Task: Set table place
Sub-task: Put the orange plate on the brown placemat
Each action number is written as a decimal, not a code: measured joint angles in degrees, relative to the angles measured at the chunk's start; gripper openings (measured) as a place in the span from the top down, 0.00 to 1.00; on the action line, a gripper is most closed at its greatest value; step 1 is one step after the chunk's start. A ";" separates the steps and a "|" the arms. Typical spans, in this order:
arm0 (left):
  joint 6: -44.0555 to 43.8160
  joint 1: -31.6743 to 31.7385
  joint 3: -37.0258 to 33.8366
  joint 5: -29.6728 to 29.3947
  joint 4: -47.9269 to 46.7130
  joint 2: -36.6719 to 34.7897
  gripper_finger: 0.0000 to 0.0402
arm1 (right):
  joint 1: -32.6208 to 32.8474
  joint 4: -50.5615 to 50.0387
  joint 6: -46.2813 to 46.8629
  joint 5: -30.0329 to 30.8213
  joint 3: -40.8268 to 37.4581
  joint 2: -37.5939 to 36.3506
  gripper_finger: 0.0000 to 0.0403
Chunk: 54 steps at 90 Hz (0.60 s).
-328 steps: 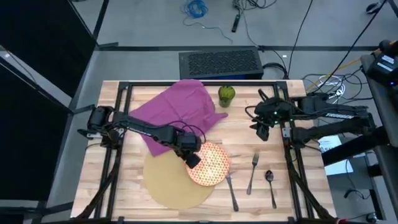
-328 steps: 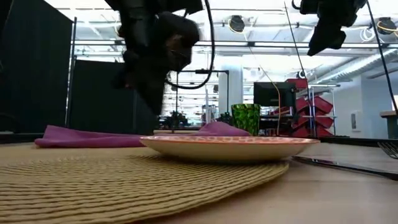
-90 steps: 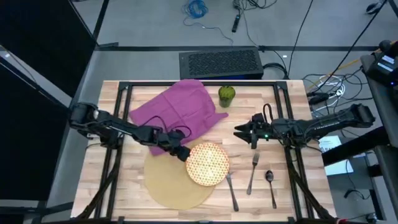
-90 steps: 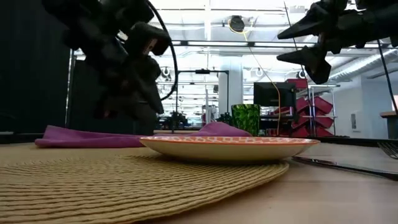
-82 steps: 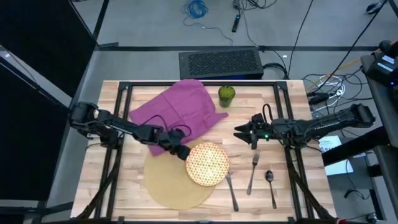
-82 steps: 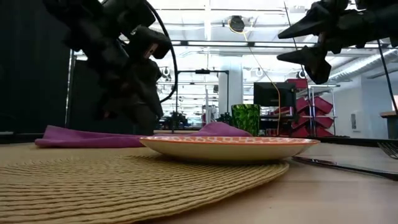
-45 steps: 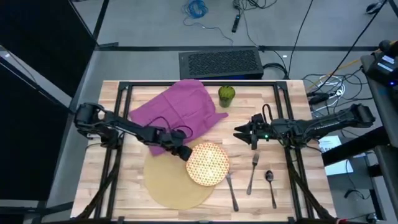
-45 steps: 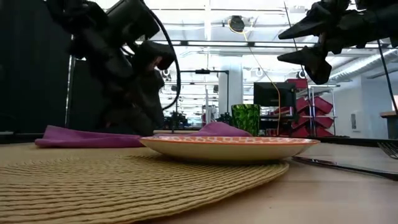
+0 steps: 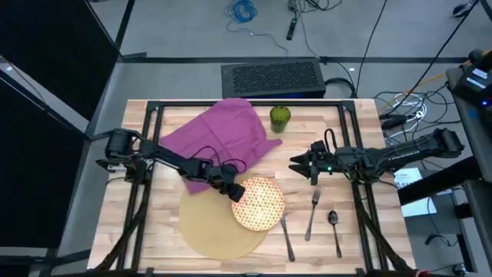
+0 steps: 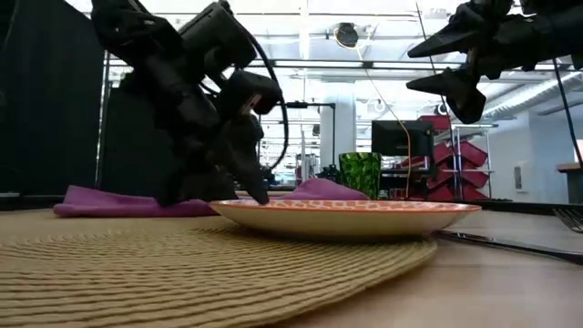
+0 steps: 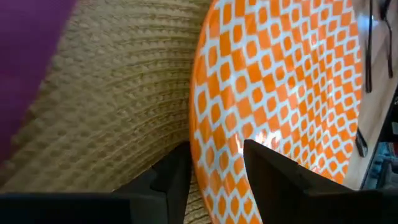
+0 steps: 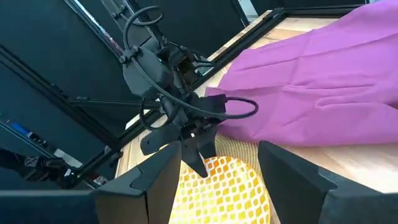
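Your left gripper (image 9: 237, 191) sits low at the plate's (image 9: 259, 203) upper-left rim, just left of frame centre in the high view. Its fingers (image 11: 273, 171) stand narrowly parted, straddling the plate's rim; whether they press it you cannot tell. In the low view the gripper's tips reach down to the plate's left edge.

The plate, red-and-cream lattice, lies on the right part of the place (image 9: 211, 223), the pale tan round mat at lower centre of the table (image 9: 384, 231). The plate overhangs the mat's right edge.

The purple cloth (image 9: 219, 138) lies above the mat, under your left arm. The green cup (image 9: 280, 117) stands just right of the cloth.

Your right gripper (image 9: 295, 163) hovers right of centre, off the table, fingers spread wide, above the fork (image 9: 313, 209). Knife (image 9: 286, 235) and spoon (image 9: 334, 228) flank the fork.
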 joint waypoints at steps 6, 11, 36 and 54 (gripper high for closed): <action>0.12 -0.01 0.78 0.36 0.19 0.82 0.66 | -0.01 0.00 0.00 0.00 0.00 0.00 0.50; 0.51 -0.04 1.20 0.42 0.15 1.16 0.67 | -0.01 0.00 0.00 0.00 0.00 0.00 0.50; 2.45 0.09 1.47 0.45 0.37 1.25 0.95 | -0.02 0.00 0.00 0.00 0.00 -0.02 0.50; 2.50 0.22 1.51 0.84 4.53 0.94 0.99 | 0.00 0.00 0.02 0.00 0.00 0.00 0.50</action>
